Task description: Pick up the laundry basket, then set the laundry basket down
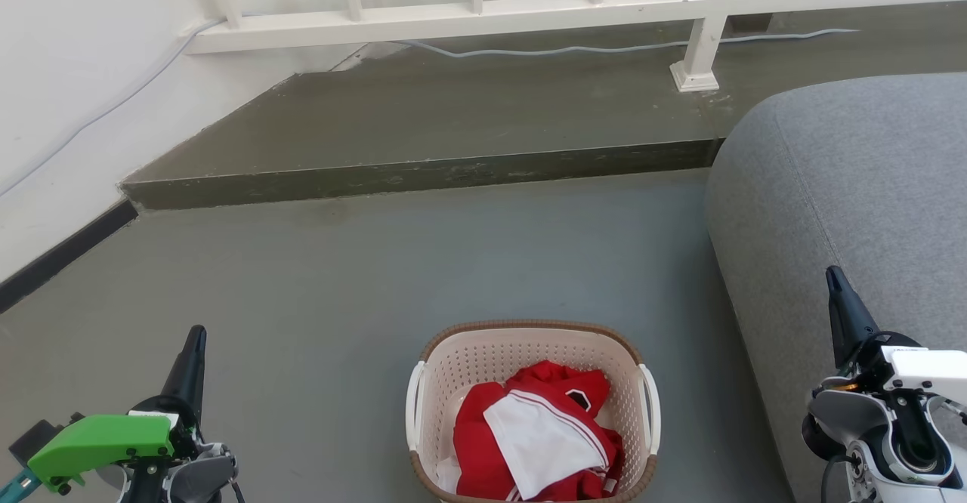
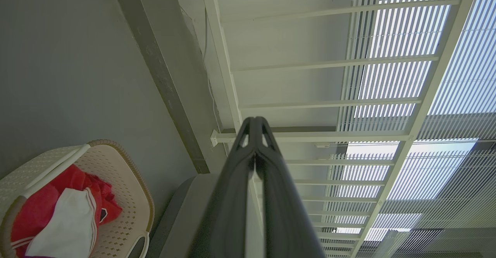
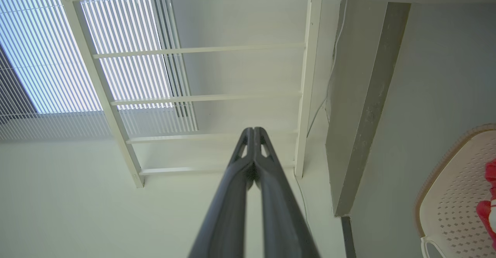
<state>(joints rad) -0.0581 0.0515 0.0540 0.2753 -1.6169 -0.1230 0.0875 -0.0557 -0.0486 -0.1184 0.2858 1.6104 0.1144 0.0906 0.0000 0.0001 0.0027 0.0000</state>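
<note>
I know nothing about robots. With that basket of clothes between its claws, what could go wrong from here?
Both the left claw and right claw are shut and apart from the laundry basket; missing its white handles could shove it. The grey sofa crowds its right side; that arm might brush it. An uneven lift could spill the red and white garment.

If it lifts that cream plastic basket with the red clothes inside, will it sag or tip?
The cream perforated plastic laundry basket probably keeps its shape: its walls look moulded. Likely light, holding just some loose red-and-white clothing. Lifted by one white side handle, it would probably tilt.
</note>
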